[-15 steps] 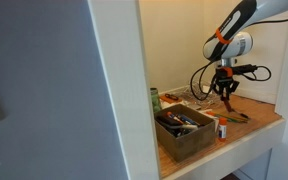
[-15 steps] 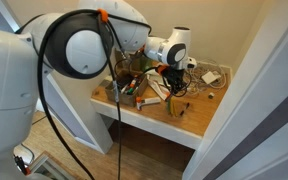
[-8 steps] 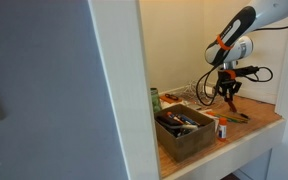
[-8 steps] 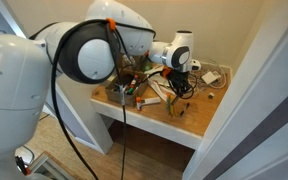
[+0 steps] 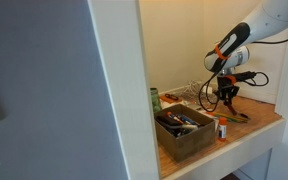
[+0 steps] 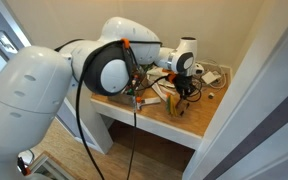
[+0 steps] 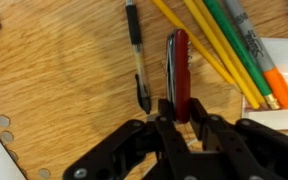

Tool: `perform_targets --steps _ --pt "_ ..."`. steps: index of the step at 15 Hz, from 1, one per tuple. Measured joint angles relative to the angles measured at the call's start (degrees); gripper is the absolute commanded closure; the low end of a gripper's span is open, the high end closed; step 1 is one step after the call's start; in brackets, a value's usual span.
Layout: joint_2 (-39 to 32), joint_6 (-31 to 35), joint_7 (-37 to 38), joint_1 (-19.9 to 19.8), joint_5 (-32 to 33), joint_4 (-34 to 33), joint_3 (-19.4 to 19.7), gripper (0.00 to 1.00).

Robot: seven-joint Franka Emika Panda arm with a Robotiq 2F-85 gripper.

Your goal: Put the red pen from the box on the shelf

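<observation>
Finding the red pen out of the box and down at the counter, the tan shelf board. Lying with its near end tucked between the fingertips of the hand, and running lengthwise straight away from the hand in the wrist view, crosswise to the jaws' closing line.

Standing narrow, jaws close on either side of the pen. Not being able to tell whether pinching that end or merely flanking it, the contact itself being hidden. Not being able to tell, either, whether resting on the wood or hanging just above it.

Judging the task as nearly done. Needing only a spreading of the jaws, if pinching, and then a straight lift clear.

Noting a black pen lying just beside the red pen, roughly parallel. Noting yellow pencils slanting past on the opposite side, with an orange marker beyond them. Leaving little room sideways, so favouring a vertical retreat over any sweep.

Seeing, in an exterior view, the hand hanging low over the cluttered part of the counter, well apart from the box near the front edge. Keeping back from the counter's white front lip, with open air above for rising.
</observation>
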State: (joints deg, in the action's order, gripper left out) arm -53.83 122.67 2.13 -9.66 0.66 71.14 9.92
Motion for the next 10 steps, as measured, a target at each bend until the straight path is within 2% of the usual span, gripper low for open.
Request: perform_targets --steps 5,6,7,10 --pt "-4.8 -5.2 -3.6 -2.6 -0.1 -7.5 -1.7 0.93" --pt "-5.6 -6.4 -4.3 -3.1 -0.2 -8.9 -2.2 0.90" --pt "-6.3 -7.5 -4.9 -3.6 -0.3 -10.2 -2.7 0.83" --pt "-8.5 -10.2 -6.0 -4.6 -0.6 -13.8 -4.0 0.75"
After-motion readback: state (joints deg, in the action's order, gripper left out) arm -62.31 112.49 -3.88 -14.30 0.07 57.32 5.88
